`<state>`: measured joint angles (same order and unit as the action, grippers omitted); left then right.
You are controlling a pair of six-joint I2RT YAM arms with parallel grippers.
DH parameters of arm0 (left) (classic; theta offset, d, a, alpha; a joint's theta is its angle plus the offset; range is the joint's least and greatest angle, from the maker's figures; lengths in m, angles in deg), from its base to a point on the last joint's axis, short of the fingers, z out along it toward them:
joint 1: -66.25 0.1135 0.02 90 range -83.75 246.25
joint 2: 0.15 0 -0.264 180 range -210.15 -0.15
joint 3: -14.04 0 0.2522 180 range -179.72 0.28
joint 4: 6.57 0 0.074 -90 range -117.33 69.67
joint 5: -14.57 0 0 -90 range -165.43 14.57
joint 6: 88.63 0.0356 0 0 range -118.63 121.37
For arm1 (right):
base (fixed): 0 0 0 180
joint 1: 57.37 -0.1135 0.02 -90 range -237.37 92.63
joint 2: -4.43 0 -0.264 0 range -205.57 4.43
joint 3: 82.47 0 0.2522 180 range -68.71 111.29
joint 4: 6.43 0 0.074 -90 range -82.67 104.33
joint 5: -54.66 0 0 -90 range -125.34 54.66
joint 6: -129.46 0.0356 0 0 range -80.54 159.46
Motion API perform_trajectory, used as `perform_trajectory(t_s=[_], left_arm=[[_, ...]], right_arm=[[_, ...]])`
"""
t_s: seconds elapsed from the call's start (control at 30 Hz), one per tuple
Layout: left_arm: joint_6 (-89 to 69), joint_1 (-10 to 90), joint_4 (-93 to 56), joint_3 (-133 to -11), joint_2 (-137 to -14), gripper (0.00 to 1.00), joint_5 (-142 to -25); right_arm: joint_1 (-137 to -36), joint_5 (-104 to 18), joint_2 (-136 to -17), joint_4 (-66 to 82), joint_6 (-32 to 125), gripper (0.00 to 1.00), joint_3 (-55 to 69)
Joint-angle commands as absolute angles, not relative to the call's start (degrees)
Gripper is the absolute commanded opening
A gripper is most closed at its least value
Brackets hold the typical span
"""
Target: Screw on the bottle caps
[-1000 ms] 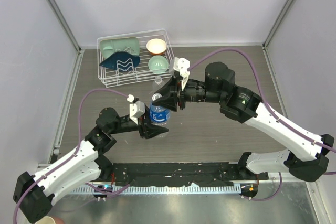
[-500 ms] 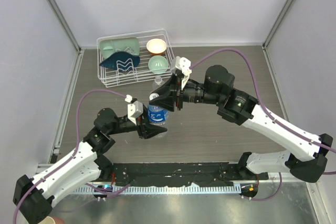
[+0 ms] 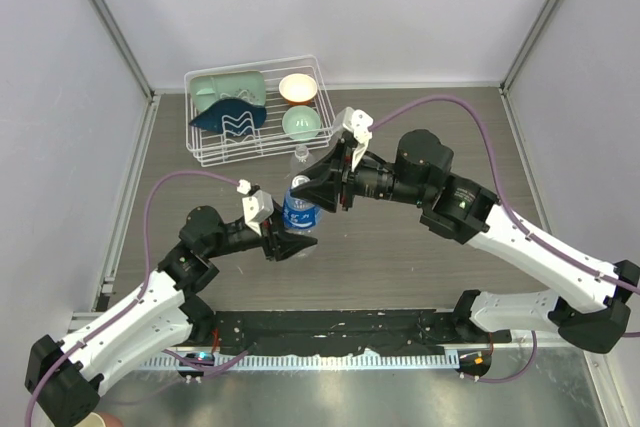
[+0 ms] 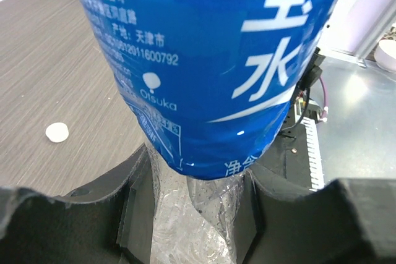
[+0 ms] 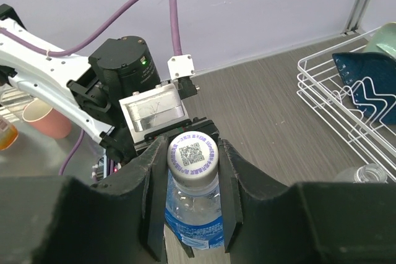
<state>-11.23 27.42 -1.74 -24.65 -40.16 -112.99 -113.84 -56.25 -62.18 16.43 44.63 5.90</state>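
The blue-label bottle (image 3: 299, 214) is held upright above mid-table. My left gripper (image 3: 287, 244) is shut on its clear base, which sits between the jaws in the left wrist view (image 4: 198, 177) under the blue label (image 4: 204, 60). My right gripper (image 3: 318, 190) is at the bottle's top. In the right wrist view (image 5: 192, 148) its jaws are shut on a white cap with a QR code (image 5: 193, 156) that sits on the neck. The plain bottle (image 3: 300, 158) stands uncapped just behind, also seen in the right wrist view (image 5: 366, 174). A second white cap (image 4: 57, 132) lies on the table.
A white wire rack (image 3: 212, 154) at the back left holds pale green bowls (image 3: 300, 123), a cream bowl (image 3: 296, 88) and a dark blue plate (image 3: 232, 117). A pink paper cup (image 5: 46, 119) stands beyond the left arm's base.
My right wrist has turned a little on the cap and its elbow has shifted right. The left gripper and the bottle have stayed almost in place.
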Motion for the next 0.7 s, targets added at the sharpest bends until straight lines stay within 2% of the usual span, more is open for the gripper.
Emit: perform_trajectory(t_s=[0.0, 0.13, 0.37, 0.53, 0.67], left_arm=[[-12.5, 28.9, 10.1, -28.5, -39.3, 0.00, -102.2], [-12.1, 28.9, 12.1, -28.5, -39.9, 0.00, -98.6], [-11.5, 28.9, 10.0, -29.9, -40.9, 0.00, -91.7], [-12.5, 28.9, 9.2, -29.8, -40.9, 0.00, -93.4], [-13.0, 28.9, 8.1, -29.5, -40.8, 0.00, -97.2]], right_arm=[[-114.7, -57.2, -61.9, 27.8, 48.4, 0.05, 3.0], [-114.9, -55.0, -63.0, 25.5, 51.3, 0.05, 1.8], [-120.3, -40.6, -66.0, 26.4, 50.5, 0.07, 2.7], [-121.7, -36.0, -67.3, 26.9, 49.9, 0.17, 4.0], [-121.7, -35.5, -66.5, 26.5, 49.0, 0.21, 4.5]])
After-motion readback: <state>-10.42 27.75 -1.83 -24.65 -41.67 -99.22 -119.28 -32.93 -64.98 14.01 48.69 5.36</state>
